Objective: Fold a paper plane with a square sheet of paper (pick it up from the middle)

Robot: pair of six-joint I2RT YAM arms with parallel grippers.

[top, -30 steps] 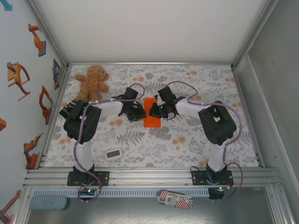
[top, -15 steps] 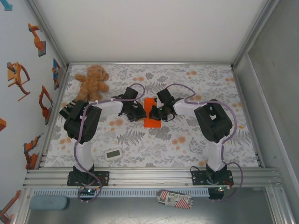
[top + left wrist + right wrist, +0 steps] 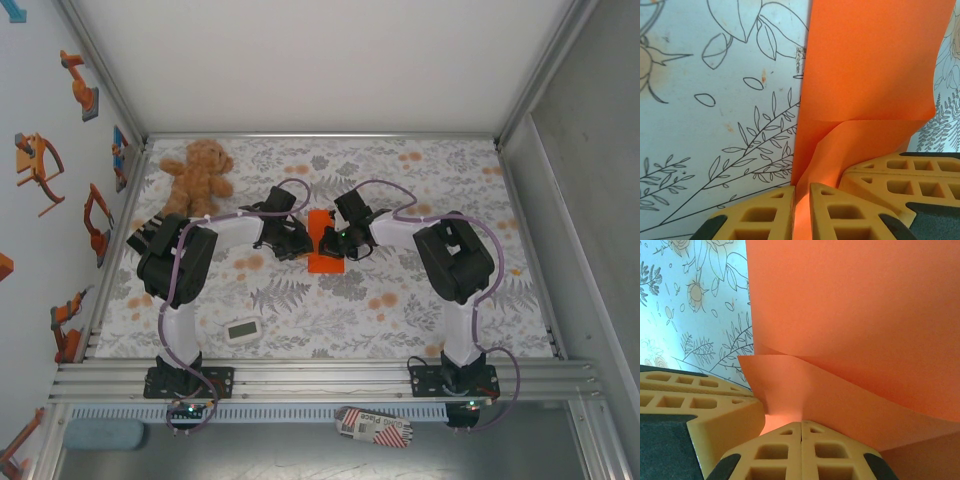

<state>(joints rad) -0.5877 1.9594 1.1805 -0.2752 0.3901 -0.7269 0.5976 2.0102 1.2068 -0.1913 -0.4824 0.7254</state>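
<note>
The square sheet of paper [image 3: 325,243] is lying folded at mid-table with both grippers at it. The left gripper [image 3: 801,192] is open around a raised edge with a narrow gap. The right gripper [image 3: 801,426] is pressing its fingertips together on a lifted flap, just beside the left. The floral table [image 3: 430,290] is giving open room on the right. The teddy bear [image 3: 198,172] is sitting far left and the white timer [image 3: 242,329] near left. The carton [image 3: 374,427] below the rail is showing print too small to read.
</note>
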